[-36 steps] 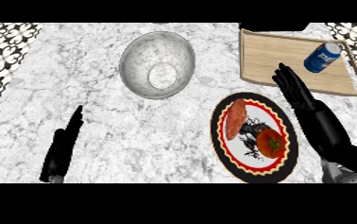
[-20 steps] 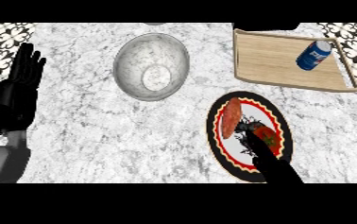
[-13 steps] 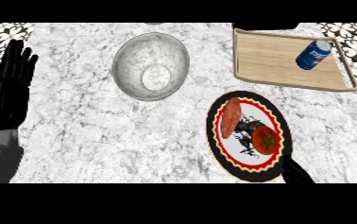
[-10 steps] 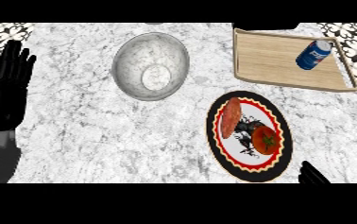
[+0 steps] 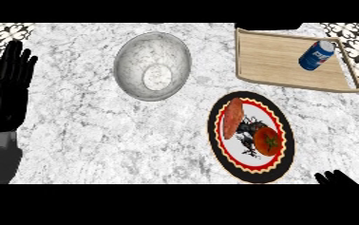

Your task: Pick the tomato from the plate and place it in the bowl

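tomato (image 5: 267,140) sits untouched on plate (image 5: 284,124), lower right | my right hand (image 5: 335,178) barely peeks in at the bottom-right corner, can't tell its fingers | left hand (image 5: 15,79) resting flat-open at left edge, out of the way | bowl (image 5: 133,53) upper middle, waiting

- the surface (image 5: 77,124) under my hands looks like polished grey-white marble.
- the bowl (image 5: 153,65) looks like see-through glass.
- the tray (image 5: 280,60) is pale matt wood.
- the tomato (image 5: 267,141) has smooth skin.
- the plate (image 5: 249,172) looks glazed.

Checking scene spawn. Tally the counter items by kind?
Food: 2, tomato and reddish piece, both on the plate
Dishes: 2, plate, bowl
Trays: 1, wooden tray
Cans: 1, blue can on the tray
Total: 6
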Controlling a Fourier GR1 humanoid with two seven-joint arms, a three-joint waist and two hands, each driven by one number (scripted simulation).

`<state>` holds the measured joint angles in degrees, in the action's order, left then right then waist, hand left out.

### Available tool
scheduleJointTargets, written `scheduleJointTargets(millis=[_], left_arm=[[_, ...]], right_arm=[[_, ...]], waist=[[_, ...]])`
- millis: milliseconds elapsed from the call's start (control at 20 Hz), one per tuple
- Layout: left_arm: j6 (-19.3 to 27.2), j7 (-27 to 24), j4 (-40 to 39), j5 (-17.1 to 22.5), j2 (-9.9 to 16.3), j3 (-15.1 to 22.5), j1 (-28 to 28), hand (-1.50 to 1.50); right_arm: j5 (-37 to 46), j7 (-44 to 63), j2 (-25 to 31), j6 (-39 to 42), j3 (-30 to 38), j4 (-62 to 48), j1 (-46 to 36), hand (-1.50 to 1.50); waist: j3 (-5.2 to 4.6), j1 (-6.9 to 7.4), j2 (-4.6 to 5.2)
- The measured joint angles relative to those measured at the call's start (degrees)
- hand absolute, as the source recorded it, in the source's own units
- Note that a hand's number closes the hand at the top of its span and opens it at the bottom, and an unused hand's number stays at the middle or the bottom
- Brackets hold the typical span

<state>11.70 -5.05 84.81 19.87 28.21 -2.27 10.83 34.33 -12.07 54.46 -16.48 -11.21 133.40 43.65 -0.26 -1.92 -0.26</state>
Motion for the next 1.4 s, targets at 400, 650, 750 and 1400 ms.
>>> scheduleJointTargets(millis=[400,650,750,1400], left_arm=[[-1.7,0.9,-0.8,-0.2,-0.1,-1.0,1.7,0.0],[-2.0,1.3,-0.3,-1.4,-1.4,-0.9,1.9,0.0],[-2.0,0.9,-1.2,-2.2,-2.3,-0.6,2.4,0.0],[-3.1,3.4,1.2,-4.9,-4.7,-2.6,2.4,0.0]], right_arm=[[0.8,8.5,2.7,7.5,1.6,0.2,-2.0,-1.5],[2.8,11.4,0.1,11.3,-1.1,-1.7,-7.5,-1.5],[4.9,12.5,-1.2,13.1,-2.1,-2.1,-9.6,-1.5],[11.0,11.4,-13.6,20.6,-5.0,-17.6,-25.0,-1.5]], waist=[[0.15,1.06,0.16],[0.21,1.66,0.22],[0.22,1.69,0.25],[0.26,1.91,0.26]])
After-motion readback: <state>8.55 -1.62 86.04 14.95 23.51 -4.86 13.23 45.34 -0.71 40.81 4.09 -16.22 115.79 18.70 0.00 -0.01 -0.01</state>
